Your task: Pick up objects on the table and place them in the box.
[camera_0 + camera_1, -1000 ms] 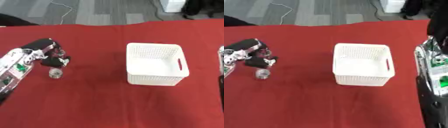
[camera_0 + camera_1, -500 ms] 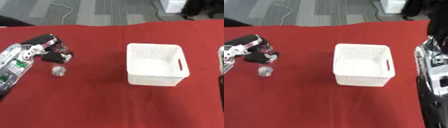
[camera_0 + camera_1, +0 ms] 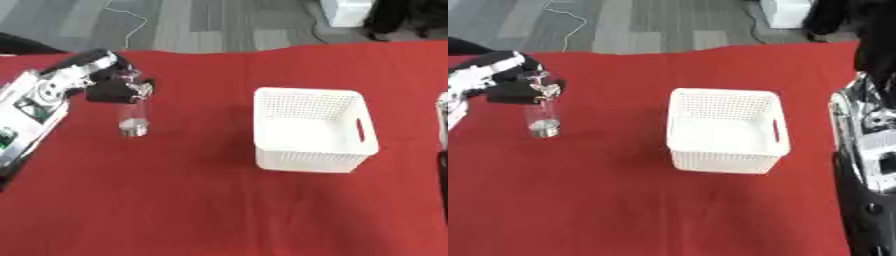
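My left robot hand (image 3: 112, 87) was closed around the top of a clear drinking glass, fingers curled about its rim. The glass hung upright below the hand, its base at or just above the red cloth; contact with the cloth could not be confirmed. My left arm (image 3: 39, 107) entered from the left edge, silver and black, angled up toward the hand.

The glass was over the left part of the worktop (image 3: 192, 200), which was covered by a red cloth. The white box (image 3: 312, 130), a perforated basket with a handle slot in its right wall, stood well apart to the right of the glass, near the middle of the worktop. Its interior showed only white floor and walls.

My right arm (image 3: 870, 150) showed along the right edge in the right eye view as a silver and black structure. The right robot hand itself could not be made out, so its state could not be told.

Beyond the far edge of the cloth lay grey floor (image 3: 201, 25) with a thin cable (image 3: 131, 15) on it.
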Controlling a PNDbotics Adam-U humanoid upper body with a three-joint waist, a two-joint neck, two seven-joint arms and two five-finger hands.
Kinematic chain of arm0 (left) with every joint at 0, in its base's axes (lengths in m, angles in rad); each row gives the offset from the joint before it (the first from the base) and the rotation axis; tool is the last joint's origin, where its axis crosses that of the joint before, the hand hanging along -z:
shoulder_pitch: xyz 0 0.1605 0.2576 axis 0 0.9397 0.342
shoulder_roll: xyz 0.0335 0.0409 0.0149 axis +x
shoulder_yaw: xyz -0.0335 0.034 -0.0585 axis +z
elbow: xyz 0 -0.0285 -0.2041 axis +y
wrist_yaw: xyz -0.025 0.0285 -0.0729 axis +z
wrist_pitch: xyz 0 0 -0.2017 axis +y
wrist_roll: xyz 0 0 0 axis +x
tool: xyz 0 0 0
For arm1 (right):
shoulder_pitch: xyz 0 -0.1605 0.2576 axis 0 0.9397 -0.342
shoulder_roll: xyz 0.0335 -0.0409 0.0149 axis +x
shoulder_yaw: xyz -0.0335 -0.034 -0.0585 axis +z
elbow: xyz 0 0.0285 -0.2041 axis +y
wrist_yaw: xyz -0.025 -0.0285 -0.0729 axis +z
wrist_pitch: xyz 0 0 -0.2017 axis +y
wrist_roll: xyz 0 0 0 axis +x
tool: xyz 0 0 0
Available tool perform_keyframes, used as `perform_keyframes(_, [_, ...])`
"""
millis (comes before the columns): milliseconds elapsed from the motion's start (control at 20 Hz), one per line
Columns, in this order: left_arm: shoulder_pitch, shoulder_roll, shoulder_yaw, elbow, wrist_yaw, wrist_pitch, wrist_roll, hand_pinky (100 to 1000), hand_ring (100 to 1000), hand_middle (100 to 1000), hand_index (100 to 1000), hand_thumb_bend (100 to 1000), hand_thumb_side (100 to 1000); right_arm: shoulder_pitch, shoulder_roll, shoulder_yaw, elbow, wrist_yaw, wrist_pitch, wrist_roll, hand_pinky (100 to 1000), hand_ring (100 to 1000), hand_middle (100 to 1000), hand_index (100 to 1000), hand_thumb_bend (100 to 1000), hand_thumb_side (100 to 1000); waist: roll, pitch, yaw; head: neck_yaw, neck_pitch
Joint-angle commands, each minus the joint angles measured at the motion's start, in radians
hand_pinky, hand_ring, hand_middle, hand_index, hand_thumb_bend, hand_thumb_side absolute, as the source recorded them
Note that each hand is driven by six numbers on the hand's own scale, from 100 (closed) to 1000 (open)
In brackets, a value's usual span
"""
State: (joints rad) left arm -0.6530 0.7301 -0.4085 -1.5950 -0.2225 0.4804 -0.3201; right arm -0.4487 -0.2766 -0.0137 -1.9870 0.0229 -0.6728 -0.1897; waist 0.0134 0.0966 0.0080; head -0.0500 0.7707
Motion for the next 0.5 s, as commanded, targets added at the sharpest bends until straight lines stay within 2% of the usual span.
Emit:
perform_keyframes(50, [-0.032, 0.005, 0.018, -0.018, 0.055, 0.017, 0.032, 100, 100, 100, 183, 100, 594, -0.005, -0.017, -0.002, -0.013, 0.000, 0.002, -0.002, 332, 339, 332, 520, 100, 974, 0.002, -0.017, 0.000, 0.002, -0.001])
perform_keyframes(500, [-0.074, -0.034, 0.003, -0.024, 0.170, 0.044, 0.120, 100, 100, 100, 187, 100, 604, -0.007, -0.013, -0.001, -0.013, -0.002, 0.002, -0.001, 334, 340, 333, 521, 100, 972, 0.005, -0.020, -0.004, 0.006, -0.001])
